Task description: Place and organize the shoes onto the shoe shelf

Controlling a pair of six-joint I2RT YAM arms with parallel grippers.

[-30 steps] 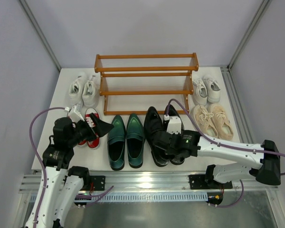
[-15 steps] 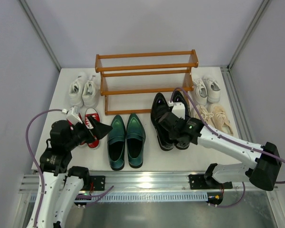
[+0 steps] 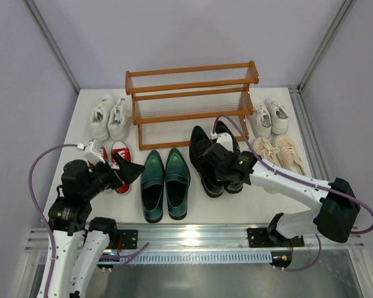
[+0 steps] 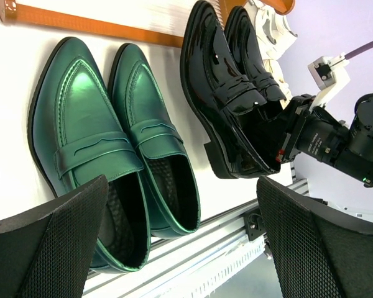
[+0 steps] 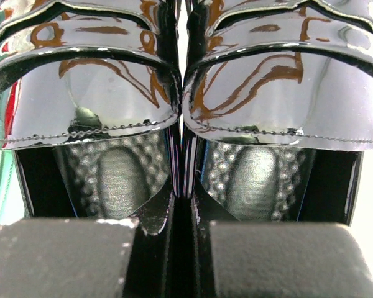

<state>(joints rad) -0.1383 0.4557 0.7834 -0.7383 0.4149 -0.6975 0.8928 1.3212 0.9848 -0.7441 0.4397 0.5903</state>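
Shoes in hand: the pair of glossy black patent loafers (image 3: pixel 204 156), smooth pointed toes, a strap across each vamp, grey pebbled insoles; the orange-brown shelf is mirrored in the shine.
Position: just right of the table's centre, side by side with inner walls pressed together. The toes point to 12 o'clock and overlap the shelf's bottom front rail in the overhead view. The soles are off the table.
Right gripper (image 5: pixel 183 245): narrowed tight, pinching the two touching inner walls at the heel end, one finger (image 5: pixel 62 257) inside each loafer.
Neighbouring pair: glossy dark green loafers (image 3: pixel 165 183), at 9 o'clock of the black pair, flat on the white tabletop (image 3: pixel 248 208), toes to 12.
Shelf: orange-brown wooden slatted rack (image 3: pixel 189 102) at 12 o'clock, no shoes on its tiers.
Other shoes: white sneakers (image 3: pixel 109 117) at 10 o'clock, a second white pair (image 3: pixel 268 117) at 2, beige lace-up sneakers (image 3: pixel 280 155) at 3, red sneakers with white laces (image 3: pixel 121 152) at 9.
Left gripper (image 4: pixel 181 186): spread wide, holding nothing, above the red sneakers.
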